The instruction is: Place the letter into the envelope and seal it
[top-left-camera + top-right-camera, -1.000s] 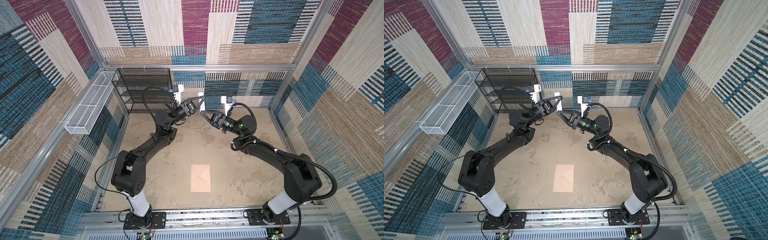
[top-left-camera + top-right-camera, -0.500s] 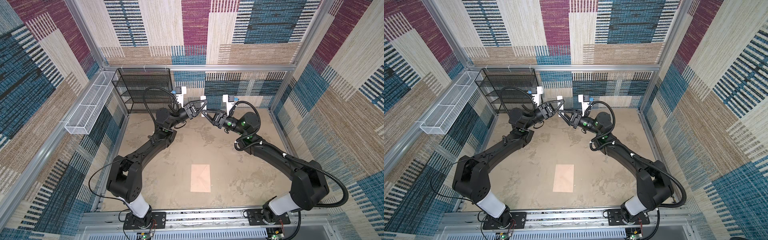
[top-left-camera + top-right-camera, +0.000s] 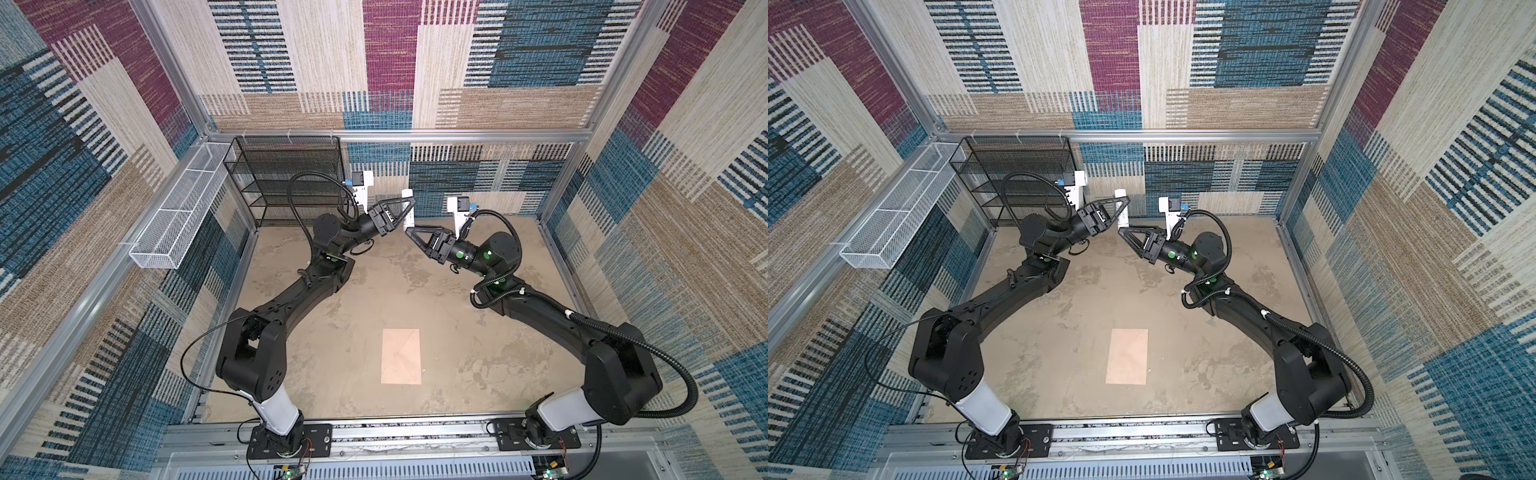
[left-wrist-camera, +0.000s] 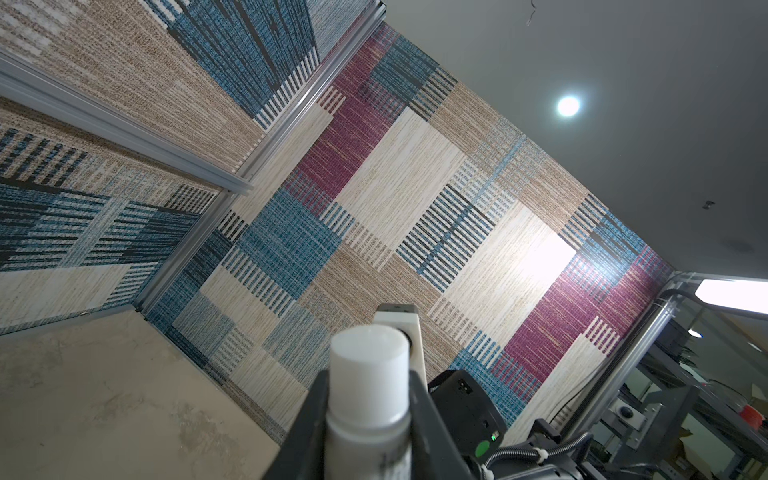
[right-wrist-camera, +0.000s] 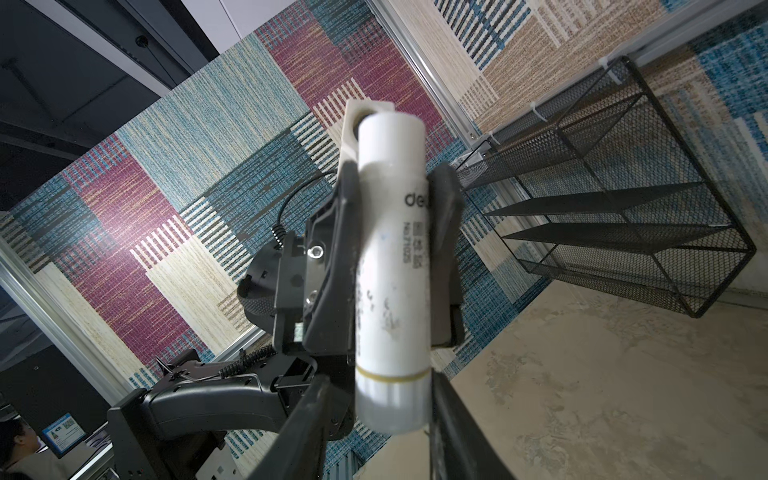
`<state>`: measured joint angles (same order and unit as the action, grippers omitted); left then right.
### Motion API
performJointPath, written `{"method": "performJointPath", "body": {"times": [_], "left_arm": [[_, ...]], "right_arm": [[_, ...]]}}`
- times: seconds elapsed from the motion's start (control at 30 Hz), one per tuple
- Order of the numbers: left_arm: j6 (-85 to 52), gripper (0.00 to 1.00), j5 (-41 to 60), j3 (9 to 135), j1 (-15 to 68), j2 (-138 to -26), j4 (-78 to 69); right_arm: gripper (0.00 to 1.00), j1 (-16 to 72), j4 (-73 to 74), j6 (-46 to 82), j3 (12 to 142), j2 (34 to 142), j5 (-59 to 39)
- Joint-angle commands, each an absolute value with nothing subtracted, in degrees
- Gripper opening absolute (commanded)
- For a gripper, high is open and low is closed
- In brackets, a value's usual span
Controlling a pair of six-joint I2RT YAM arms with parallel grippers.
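Left jaws clenched on white glue tube (image 5: 390,257); right jaws flank its translucent end, grip unclear. I'd clamp that end squarely, pull straight along tube to uncap

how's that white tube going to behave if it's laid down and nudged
The white tube looks rigid: the left gripper has its jaws clamped on it with no visible dent. Being a smooth cylinder, it would probably roll if laid flat.

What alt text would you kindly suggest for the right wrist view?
A white cylindrical plastic tube is clamped at mid-length in the jaws of the left gripper, its near end between the jaws of the right gripper. Behind stand a black wire-mesh shelf rack and patchwork woven walls.
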<state>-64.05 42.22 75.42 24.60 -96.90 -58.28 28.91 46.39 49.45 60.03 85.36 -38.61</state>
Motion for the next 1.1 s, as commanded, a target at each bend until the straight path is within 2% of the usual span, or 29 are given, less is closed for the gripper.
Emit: {"method": "performJointPath", "body": {"times": [0.0, 0.3, 0.5, 0.73, 1.07], "left_arm": [[-64.07, 0.0, 42.36, 75.57, 24.54, -97.01, -60.38], [-62.27, 0.0, 42.71, 74.67, 24.66, -96.2, -58.55], [-57.49, 0.0, 42.13, 73.55, 25.09, -94.06, -52.83], [-49.54, 0.0, 39.48, 73.53, 27.0, -91.44, -43.15], [-46.37, 0.0, 33.68, 72.2, 29.66, -90.78, -39.33]], "right_arm": [[0.36, 28.92, 49.74, 50.27, 60.64, 85.23, -40.2], [0.27, 28.92, 47.56, 49.39, 62.45, 85.4, -39.07], [0.22, 29.0, 39.64, 45.13, 64.8, 83.92, -34.74], [0.19, 31.03, 25.42, 34.99, 68.86, 80.52, -21.0], [0.19, 39.99, 12.38, 18.72, 76.57, 79.71, 6.1]]}}
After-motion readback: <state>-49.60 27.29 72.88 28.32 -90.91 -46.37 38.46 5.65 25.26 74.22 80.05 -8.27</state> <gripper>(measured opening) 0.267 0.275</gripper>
